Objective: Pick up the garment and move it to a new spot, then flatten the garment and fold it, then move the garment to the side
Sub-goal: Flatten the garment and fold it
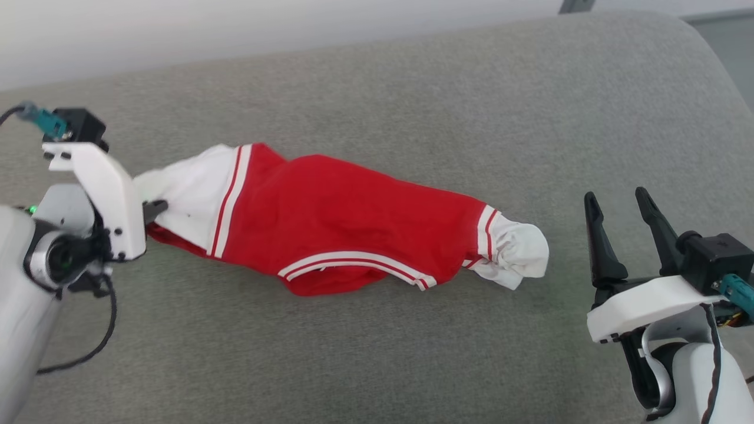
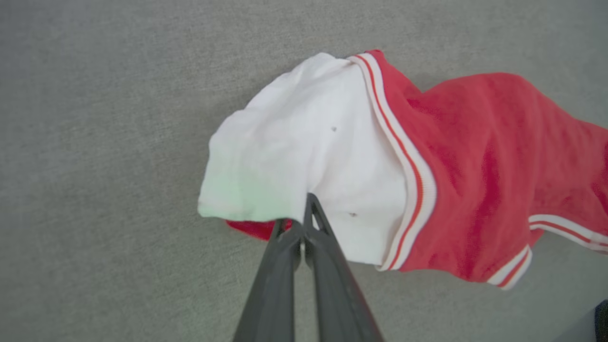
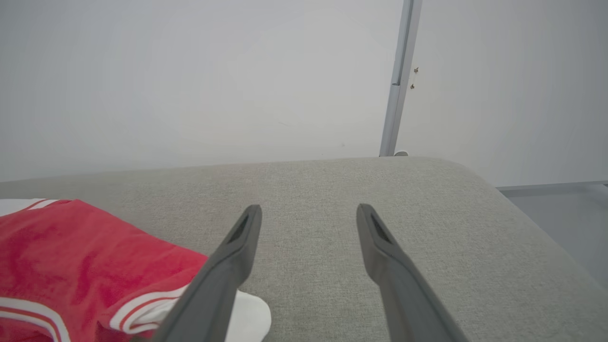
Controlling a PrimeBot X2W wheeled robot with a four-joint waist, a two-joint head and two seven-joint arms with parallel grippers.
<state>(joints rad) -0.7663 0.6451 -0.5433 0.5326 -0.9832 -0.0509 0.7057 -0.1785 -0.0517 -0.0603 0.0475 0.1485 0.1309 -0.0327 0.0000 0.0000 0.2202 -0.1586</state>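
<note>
Grey woven-fabric worktop (image 1: 447, 94), padded, far right corner rounded, plain pale wall (image 3: 190, 71) behind, pale vertical strip (image 3: 398, 85) running up the wall, two small dark marks (image 3: 414, 78) beside it, greyish floor (image 3: 570, 209) beyond the corner, soft even light.

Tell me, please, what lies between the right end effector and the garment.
Bare grey cushion separates the right end effector from the garment, as the head view shows.

I count one garment (image 1: 341, 218) with two white sleeves (image 1: 188, 191), two grippers (left gripper (image 1: 158, 207) at nine o'clock, right gripper (image 1: 615, 197) at four) and one grey cushion (image 1: 412, 94).
</note>
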